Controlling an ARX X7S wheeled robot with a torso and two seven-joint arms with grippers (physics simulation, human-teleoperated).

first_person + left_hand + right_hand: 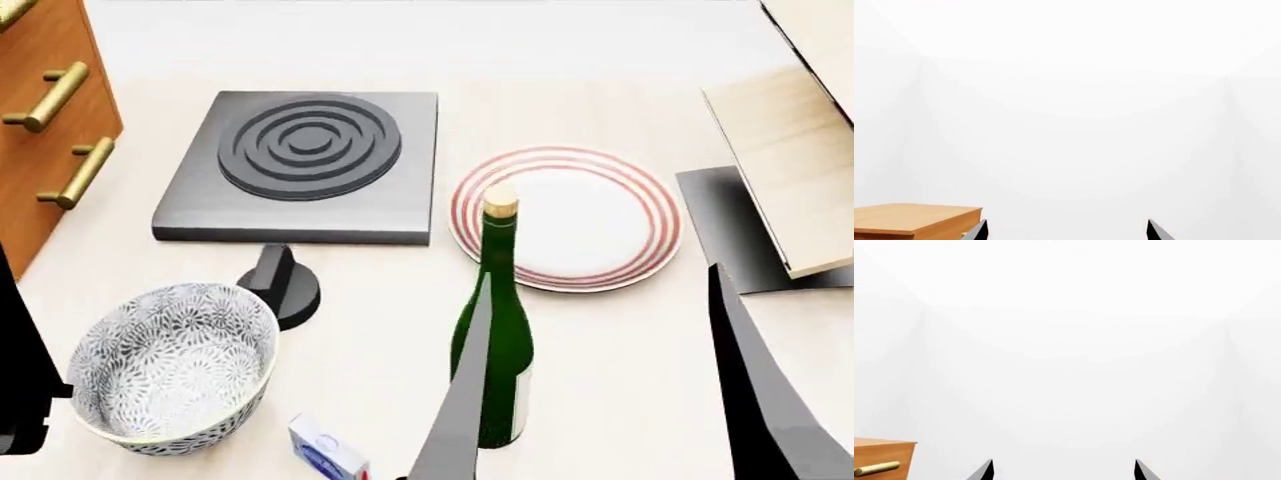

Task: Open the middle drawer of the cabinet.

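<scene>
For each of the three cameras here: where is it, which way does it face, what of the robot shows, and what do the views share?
Head: on the robot's head, looking down over the table at the stove plate, plate, bottle, bowl and cabinet; dark arm parts show at both lower edges.
Left wrist: faces a white wall; finger tips at the bottom.
Right wrist: likewise, finger tips apart.
Shared: the cabinet shows in all three views.

A simulated kitchen worktop: a stove plate [300, 165] with its knob [280, 284], a striped plate [587, 215], a patterned bowl [167, 365], a wine bottle [494, 340] and a wooden cabinet [47, 120] with brass handles, before blank white walls.
</scene>
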